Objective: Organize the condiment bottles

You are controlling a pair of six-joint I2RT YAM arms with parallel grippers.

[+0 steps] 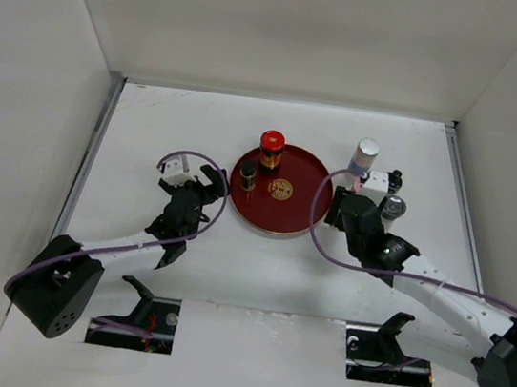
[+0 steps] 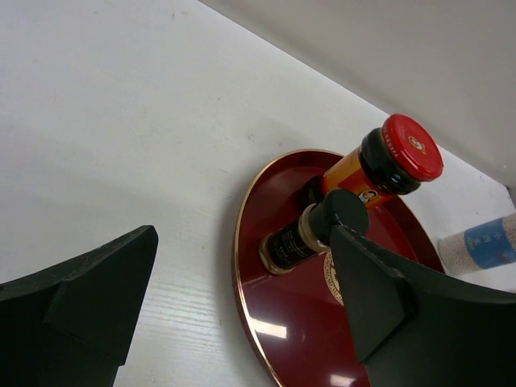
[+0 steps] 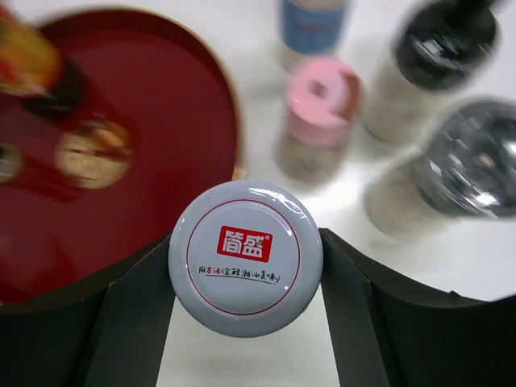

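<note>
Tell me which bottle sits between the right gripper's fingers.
The white-capped jar with the red logo: both right fingers touch its sides. The pink-capped bottle, black-capped bottle and silver-capped bottle stand free beyond it.

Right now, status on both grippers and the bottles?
Left gripper open, empty, left of tray. Right gripper shut on white-capped jar. Red-capped bottle and black-capped bottle on tray; four loose bottles right of it.

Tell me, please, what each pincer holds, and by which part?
The right pincer grips the white-capped jar by the sides of its body; the left pincer is open and empty.
</note>
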